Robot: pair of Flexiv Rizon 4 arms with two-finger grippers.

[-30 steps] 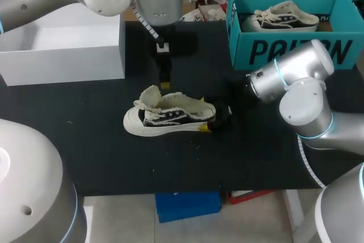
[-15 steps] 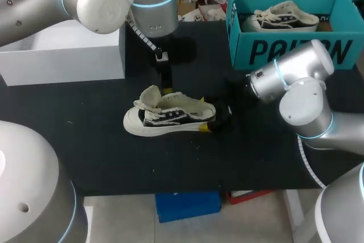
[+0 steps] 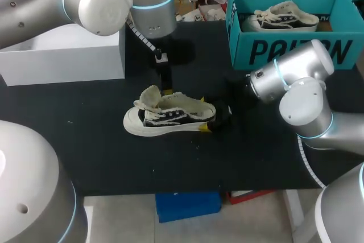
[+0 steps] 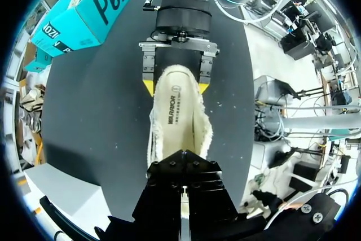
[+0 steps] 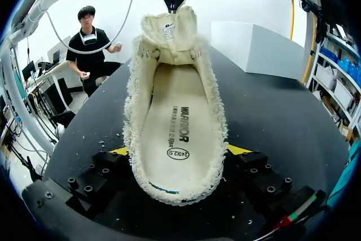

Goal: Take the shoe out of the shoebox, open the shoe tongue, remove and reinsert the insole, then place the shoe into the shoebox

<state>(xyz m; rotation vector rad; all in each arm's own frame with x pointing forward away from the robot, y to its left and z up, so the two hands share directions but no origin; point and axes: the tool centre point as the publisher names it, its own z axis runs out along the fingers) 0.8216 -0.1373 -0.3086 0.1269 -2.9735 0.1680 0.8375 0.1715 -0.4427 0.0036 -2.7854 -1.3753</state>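
Cream canvas shoe (image 3: 170, 116) stands on its sole mid-way across the black table (image 3: 256, 157), well apart from the teal shoebox (image 3: 284, 49), which holds 1 other shoe (image 3: 281, 18). The right gripper (image 4: 175, 87) clamps the heel between its 2 spread fingers, apparently to steady the shoe, with the insole (image 5: 175, 122) lying flat inside. The left gripper (image 5: 176, 3) hangs at the raised tongue (image 5: 169, 32), fingers pressed together, likely to keep it open; whether they nip fabric is unclear.

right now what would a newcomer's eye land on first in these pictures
The cream and black shoe lies mid-table, its heel clamped between the yellow tips of the right claw. The left claw hangs, fingers together, by the shoe's raised tongue. At the table's far right corner, a teal shoebox holds a second shoe.
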